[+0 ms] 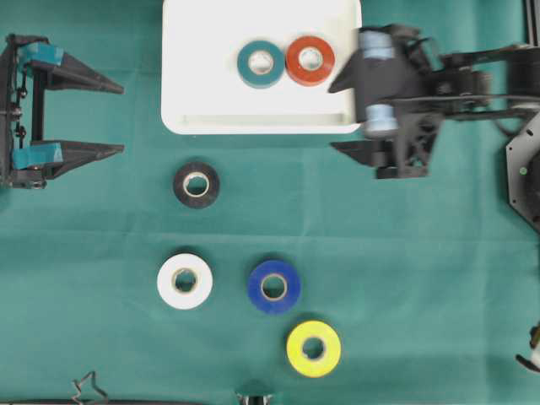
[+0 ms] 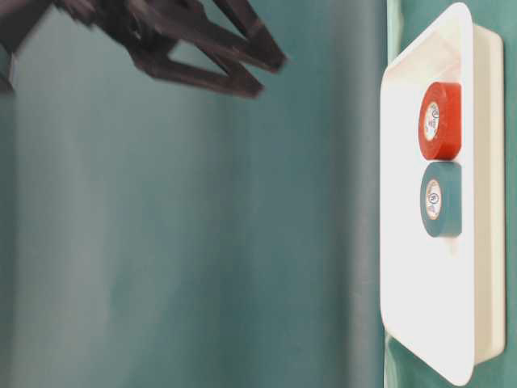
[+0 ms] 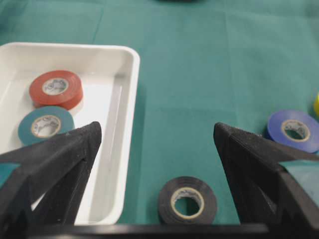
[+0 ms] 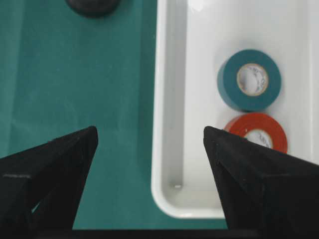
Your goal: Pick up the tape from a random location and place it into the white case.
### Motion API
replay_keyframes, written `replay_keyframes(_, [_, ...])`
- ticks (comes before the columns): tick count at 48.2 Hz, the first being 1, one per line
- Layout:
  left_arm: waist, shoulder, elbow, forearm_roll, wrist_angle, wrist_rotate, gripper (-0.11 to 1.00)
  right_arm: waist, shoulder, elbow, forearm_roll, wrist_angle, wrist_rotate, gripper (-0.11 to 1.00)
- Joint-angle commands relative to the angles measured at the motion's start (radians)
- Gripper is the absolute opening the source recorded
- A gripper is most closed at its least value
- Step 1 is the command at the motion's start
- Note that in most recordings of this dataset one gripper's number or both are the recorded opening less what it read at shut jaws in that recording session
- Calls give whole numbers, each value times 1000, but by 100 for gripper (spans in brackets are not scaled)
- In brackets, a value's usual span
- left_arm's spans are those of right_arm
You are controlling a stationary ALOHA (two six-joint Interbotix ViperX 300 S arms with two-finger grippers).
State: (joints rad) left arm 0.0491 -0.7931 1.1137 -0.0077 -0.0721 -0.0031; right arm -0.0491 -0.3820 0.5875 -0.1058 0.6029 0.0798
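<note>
The white case (image 1: 253,126) lies at the top middle with a teal tape (image 1: 261,63) and a red tape (image 1: 310,60) inside it. On the green cloth lie a black tape (image 1: 197,184), a white tape (image 1: 185,281), a blue tape (image 1: 273,286) and a yellow tape (image 1: 314,348). My right gripper (image 1: 332,116) is open and empty at the case's right front corner (image 4: 159,149), one finger over the case beside the red tape (image 4: 256,132). At the far left my left gripper (image 1: 123,118) stands open and empty, the black tape (image 3: 187,200) lying on the cloth out beyond its fingertips.
Green cloth covers the whole table. A small metal clip (image 1: 89,388) sits at the front left edge. The right arm's body (image 1: 472,84) stretches in from the right side. Bare cloth lies between the case and the row of loose rolls.
</note>
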Motion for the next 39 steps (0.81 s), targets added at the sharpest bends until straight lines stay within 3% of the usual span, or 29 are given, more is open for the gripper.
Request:
replay_keyframes(1, [0,2,-21,-2,-6,-2,97,3,-89,35,2,-52,9,85])
replay_keyframes(18, [0,-2,-21,-2,-8,-2,97,3,-333,239,5,-206,43,85])
replay_keyframes(39, [-2,-5,-18,-2,-5,-2,97,3,-433,506,6,-460,129,85])
